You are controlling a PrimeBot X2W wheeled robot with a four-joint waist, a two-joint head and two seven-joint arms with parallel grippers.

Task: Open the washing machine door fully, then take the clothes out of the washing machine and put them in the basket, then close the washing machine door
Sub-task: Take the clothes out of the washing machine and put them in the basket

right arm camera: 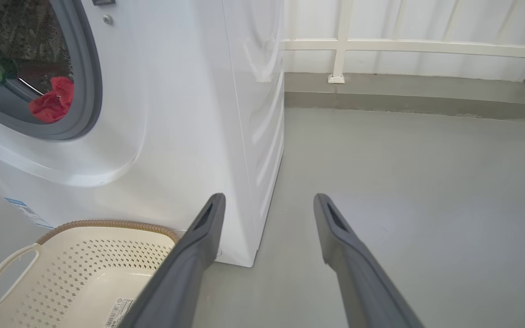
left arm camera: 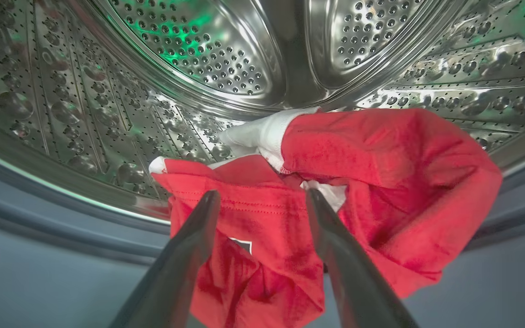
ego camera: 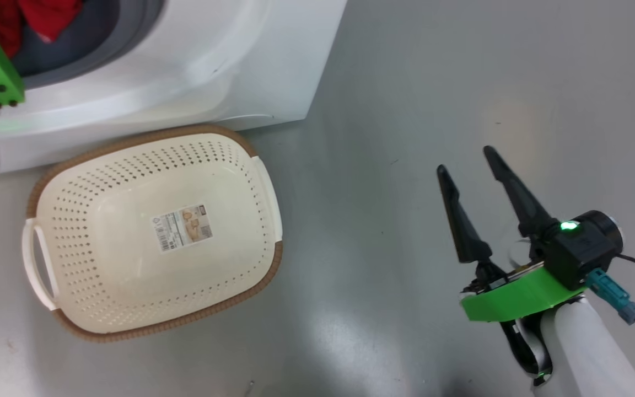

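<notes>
The machine [ego camera: 185, 71] at 11 o'clock is seen uncovered, so opening is judged done. The basket [ego camera: 119, 275] at 8 o'clock is unfilled. The clothes [left arm camera: 381, 173] are left in the drum [left arm camera: 198, 54], framed by the wide-spread left gripper [left arm camera: 261, 193], and the right gripper [ego camera: 465, 159] is held wide at 4 o'clock.

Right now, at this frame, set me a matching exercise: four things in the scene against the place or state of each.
Things:
1 clothes
2 basket
3 left gripper
4 right gripper

Places or states:
A open, above bare floor
B on the floor in front of the washing machine
C in the drum, at its front lip
D open, aimed into the drum at the clothes

Pairs: 1-C, 2-B, 3-D, 4-A
</notes>
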